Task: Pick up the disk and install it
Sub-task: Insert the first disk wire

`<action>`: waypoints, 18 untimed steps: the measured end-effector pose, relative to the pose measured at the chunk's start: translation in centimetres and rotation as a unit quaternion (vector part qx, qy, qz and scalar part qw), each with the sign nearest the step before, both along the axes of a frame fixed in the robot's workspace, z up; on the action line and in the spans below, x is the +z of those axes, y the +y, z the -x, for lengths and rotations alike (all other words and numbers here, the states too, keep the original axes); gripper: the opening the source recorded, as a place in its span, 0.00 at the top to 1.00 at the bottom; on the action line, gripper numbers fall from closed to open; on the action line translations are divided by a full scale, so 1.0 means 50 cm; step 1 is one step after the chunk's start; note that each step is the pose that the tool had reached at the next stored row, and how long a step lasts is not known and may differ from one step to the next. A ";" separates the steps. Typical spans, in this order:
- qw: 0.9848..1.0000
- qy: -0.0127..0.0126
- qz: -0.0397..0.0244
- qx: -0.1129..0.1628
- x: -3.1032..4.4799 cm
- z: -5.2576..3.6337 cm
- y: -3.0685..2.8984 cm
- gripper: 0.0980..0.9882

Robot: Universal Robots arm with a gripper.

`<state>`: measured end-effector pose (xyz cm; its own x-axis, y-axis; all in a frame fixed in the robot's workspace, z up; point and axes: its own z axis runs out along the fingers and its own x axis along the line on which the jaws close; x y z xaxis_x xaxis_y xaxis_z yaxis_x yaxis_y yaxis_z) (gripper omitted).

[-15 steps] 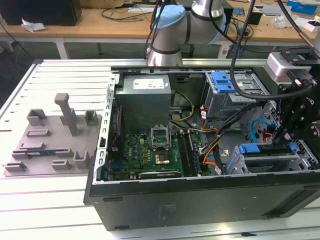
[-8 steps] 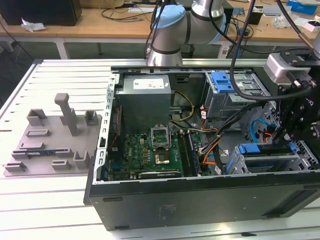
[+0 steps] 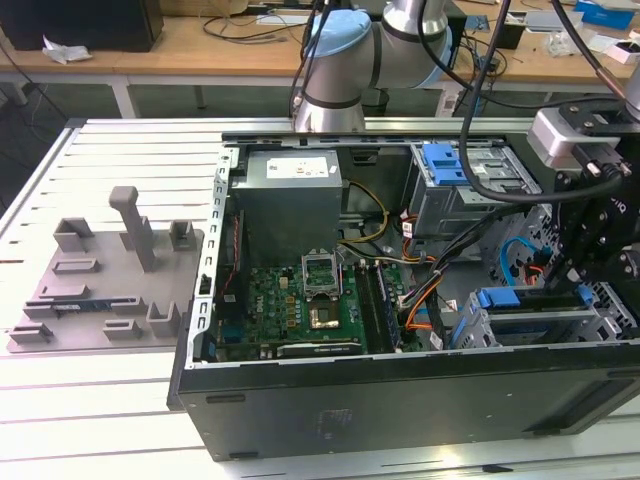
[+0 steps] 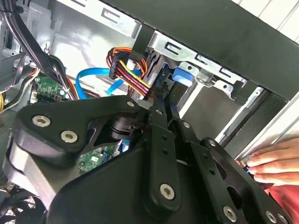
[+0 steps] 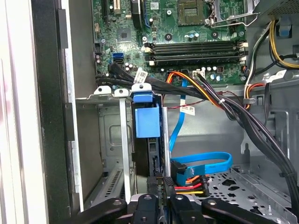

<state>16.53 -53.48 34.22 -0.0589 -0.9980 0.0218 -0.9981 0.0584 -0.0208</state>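
My black gripper [image 5: 161, 193] sat pinched on the blue-bracketed grey disk [image 5: 147, 119], upright in the metal bay [image 5: 112, 140].

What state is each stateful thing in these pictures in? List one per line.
Computer case: side panel off, interior exposed.
Processor socket: uncovered.
Disk: standing in the drive cage, blue bracket showing.
Gripper: at the disk's edge.
Blue data cable: loose, looped beside the cage.
Hand: beside the case.
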 end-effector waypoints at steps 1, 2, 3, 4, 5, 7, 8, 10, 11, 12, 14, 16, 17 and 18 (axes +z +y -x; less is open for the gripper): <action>1.000 0.000 0.000 0.000 -0.002 0.000 0.000 0.93; 1.000 0.000 0.000 0.000 -0.002 0.000 0.000 0.93; 1.000 0.000 0.000 0.000 -0.003 0.000 0.000 0.93; 1.000 0.000 0.000 0.000 -0.003 0.000 0.000 0.93; 1.000 0.000 0.000 0.000 -0.004 0.000 0.000 0.93; 1.000 0.000 0.000 0.000 -0.005 0.000 0.000 0.93; 1.000 0.000 0.000 0.000 -0.005 0.000 0.000 0.93; 1.000 0.000 0.000 0.000 -0.007 0.000 0.000 0.93; 1.000 0.000 0.000 0.000 -0.007 0.000 0.000 0.93; 1.000 0.000 0.000 0.000 -0.008 0.000 0.000 0.93; 1.000 0.000 0.000 0.000 -0.009 0.000 0.000 0.93; 1.000 0.000 0.000 0.000 -0.010 0.000 0.000 0.93; 1.000 0.000 0.000 0.000 -0.010 0.000 0.000 0.93; 1.000 0.000 0.000 0.000 -0.010 0.000 0.000 0.93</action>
<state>16.53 -53.48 33.72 -0.0589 -0.9980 0.0217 -0.9981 0.0584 -0.0207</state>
